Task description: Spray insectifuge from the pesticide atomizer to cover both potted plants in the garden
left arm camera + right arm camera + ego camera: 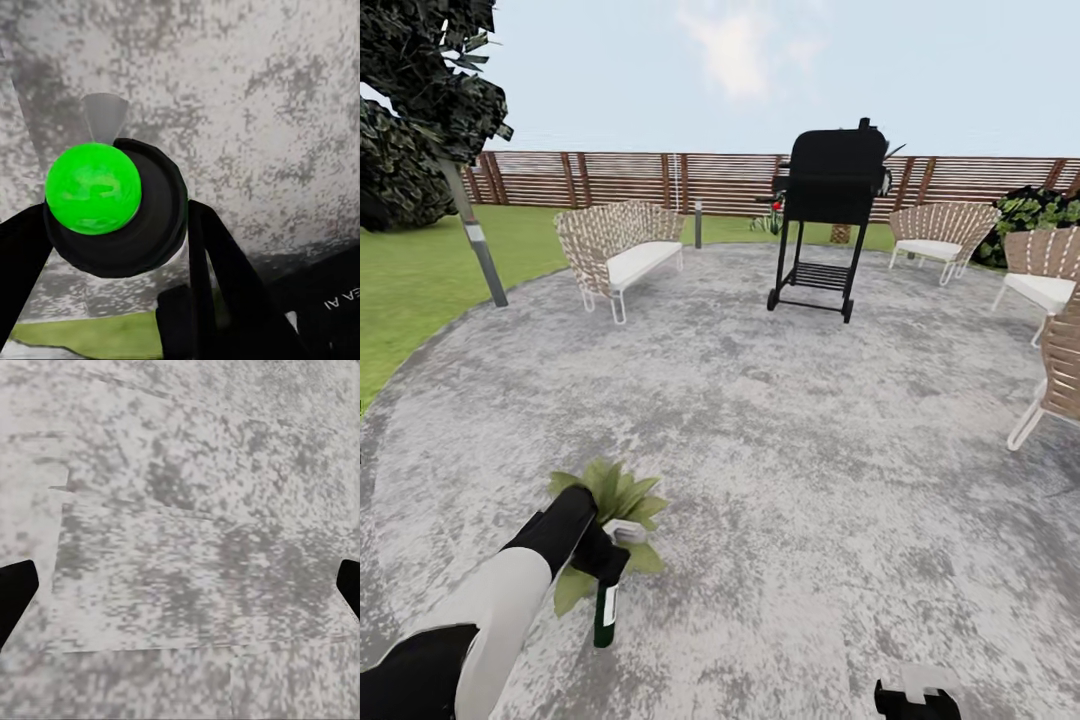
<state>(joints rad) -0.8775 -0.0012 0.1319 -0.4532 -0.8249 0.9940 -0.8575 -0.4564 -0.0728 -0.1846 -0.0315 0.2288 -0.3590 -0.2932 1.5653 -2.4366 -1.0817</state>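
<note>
My left gripper (602,552) is shut on the pesticide atomizer (606,608), a slim dark bottle with a white label that hangs down from its pale trigger head. It is held right beside a potted plant (612,497), a small rosette of pointed green leaves on the grey patio, partly hidden by my left arm. In the left wrist view the atomizer (146,225) is a dark round body with a bright green ball on it, clamped between the black fingers (225,285). Insectifuge cannot be made out on the leaves. My right gripper (917,697) hangs low and stands open (180,585) over bare paving.
The round grey patio (790,430) spreads ahead. A black grill on wheels (828,215) stands at its far side. A wicker sofa (622,250) is at far left and wicker chairs (1050,290) at right. A tree (420,110), lawn and a brown slatted fence (640,180) lie beyond.
</note>
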